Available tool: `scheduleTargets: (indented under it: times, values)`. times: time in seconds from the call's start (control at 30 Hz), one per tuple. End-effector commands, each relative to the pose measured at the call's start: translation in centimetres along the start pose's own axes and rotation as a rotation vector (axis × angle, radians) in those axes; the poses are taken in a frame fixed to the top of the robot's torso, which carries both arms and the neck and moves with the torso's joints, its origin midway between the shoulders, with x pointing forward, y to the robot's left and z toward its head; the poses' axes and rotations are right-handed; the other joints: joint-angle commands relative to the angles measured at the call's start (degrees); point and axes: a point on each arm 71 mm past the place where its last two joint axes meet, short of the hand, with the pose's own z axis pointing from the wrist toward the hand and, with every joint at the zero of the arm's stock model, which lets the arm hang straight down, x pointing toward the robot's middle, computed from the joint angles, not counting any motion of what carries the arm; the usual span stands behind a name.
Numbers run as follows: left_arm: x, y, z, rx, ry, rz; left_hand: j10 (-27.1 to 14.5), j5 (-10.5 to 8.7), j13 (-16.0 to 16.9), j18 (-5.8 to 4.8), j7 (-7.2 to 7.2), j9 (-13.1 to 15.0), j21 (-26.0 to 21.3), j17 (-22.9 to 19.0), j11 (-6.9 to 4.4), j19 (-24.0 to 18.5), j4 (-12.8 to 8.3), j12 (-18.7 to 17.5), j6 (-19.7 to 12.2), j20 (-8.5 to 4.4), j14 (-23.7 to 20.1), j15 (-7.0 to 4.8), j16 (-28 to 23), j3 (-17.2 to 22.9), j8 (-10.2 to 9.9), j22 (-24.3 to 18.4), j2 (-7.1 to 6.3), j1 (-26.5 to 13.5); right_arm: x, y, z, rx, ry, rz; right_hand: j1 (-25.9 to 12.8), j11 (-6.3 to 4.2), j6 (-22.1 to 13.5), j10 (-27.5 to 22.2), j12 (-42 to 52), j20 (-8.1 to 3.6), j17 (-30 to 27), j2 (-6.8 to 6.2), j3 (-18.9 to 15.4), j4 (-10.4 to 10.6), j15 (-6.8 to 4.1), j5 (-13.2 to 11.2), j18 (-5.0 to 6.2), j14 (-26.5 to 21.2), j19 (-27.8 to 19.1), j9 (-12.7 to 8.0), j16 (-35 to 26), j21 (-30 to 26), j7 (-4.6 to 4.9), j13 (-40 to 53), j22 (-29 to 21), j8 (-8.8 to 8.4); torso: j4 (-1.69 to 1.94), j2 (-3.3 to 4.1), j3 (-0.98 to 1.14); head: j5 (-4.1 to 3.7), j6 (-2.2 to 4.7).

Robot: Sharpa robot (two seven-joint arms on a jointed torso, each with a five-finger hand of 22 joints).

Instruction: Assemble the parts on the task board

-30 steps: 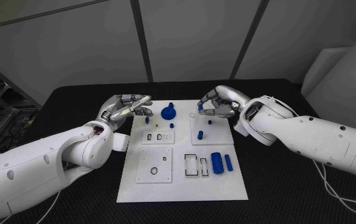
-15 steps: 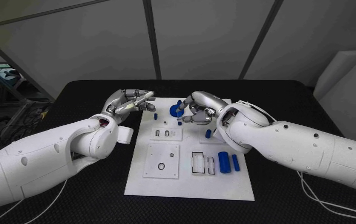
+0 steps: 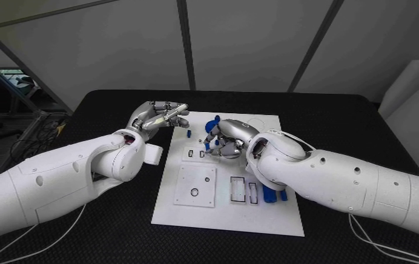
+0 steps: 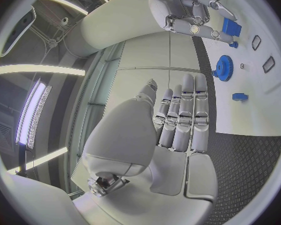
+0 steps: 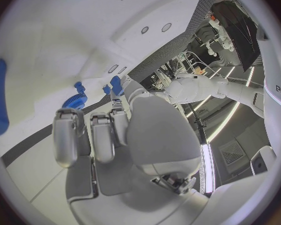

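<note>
Task board (image 3: 229, 215) under both hands; left hand (image 3: 158, 117) fingers together, empty; right hand (image 3: 223, 138) curled, grip unclear.

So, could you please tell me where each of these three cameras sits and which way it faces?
Head view: on the robot's head, looking down at the task board; both arms, left hand and right hand show.
Left wrist view: behind the left hand, facing across the board; the right hand shows too.
Right wrist view: behind the right hand, facing the board.
Shared: the blue gear appears in both wrist views.
</note>
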Motion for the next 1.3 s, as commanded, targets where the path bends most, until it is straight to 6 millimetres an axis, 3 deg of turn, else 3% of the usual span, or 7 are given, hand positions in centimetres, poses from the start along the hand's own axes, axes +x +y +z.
scheduleTargets:
  times: [0.03, 1.3]
  values:
    - [0.2, -0.2, 0.1, 0.009, 0.018, -0.002, -0.06, -0.29, 0.07, -1.14, 0.36, -0.04, 0.07, 0.06, 0.42, -0.3, -0.07, -0.34, 0.11, 0.13, -0.28, 0.04, -0.4, 0.32, -0.25, 0.05, 0.21, 0.01, 0.2, 0.2, 0.2, 0.003, 0.006, -0.045, -0.71, -0.04, 0.36, -0.05, -0.01, -0.26, 12.24, -0.18, 0.26, 0.02, -0.42, 0.3, -0.61, 5.32, 0.43, 0.9, 0.17, 0.16, -0.08, 4.31, 5.95, 0.11, 0.0, -0.01, 0.0, 0.14, -0.29]
    - [0.5, -0.1, 0.2, 0.003, 0.028, -0.007, -0.06, -0.34, 0.08, -1.15, 0.36, -0.04, 0.06, 0.13, 0.43, -0.34, -0.08, -0.4, 0.12, 0.15, -0.31, 0.06, -0.45, 0.3, -0.3, 0.04, 0.17, -0.03, 1.7, -1.0, 0.5, 0.041, 0.059, -0.079, -1.26, 0.06, 0.13, -0.16, -0.18, -0.21, 12.16, -0.7, 0.1, 0.09, -0.35, 0.25, -0.58, 5.31, 0.33, 0.93, 0.13, 0.07, 0.04, 4.18, 5.79, -0.09, -0.08, -0.02, 0.04, 0.77, -1.62]
